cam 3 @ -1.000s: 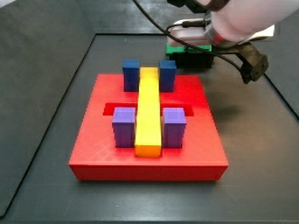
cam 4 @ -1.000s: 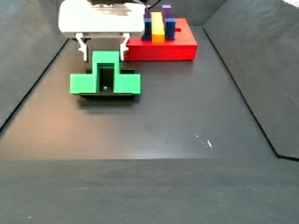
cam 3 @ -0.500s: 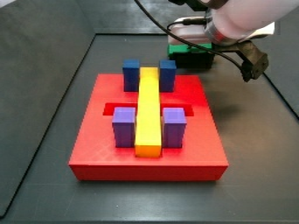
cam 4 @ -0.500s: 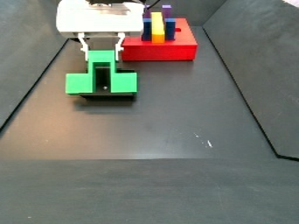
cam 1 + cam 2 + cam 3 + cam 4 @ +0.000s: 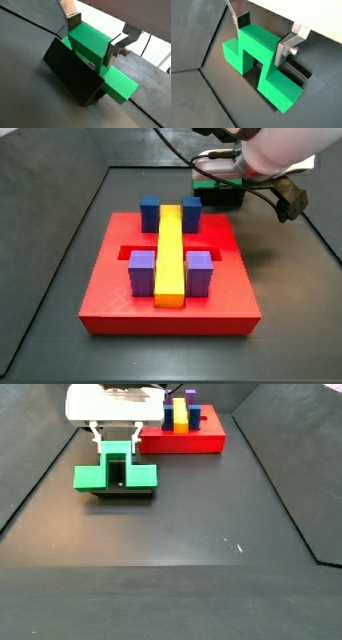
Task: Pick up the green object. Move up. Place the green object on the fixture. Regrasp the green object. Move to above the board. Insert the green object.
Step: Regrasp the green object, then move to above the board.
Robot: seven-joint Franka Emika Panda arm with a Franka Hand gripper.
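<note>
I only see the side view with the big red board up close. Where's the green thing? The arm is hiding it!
Observer: The green object is off the board, right under the gripper.
Operator: Is it grabbed?
Observer: Yes. In both wrist views the fingers pinch its raised middle.
Operator: What's under it?
Observer: The black fixture. The green object's ends stick out past it.

White-bodied claw [image 5: 118,440], flat silver fingers [image 5: 287,46].
</note>
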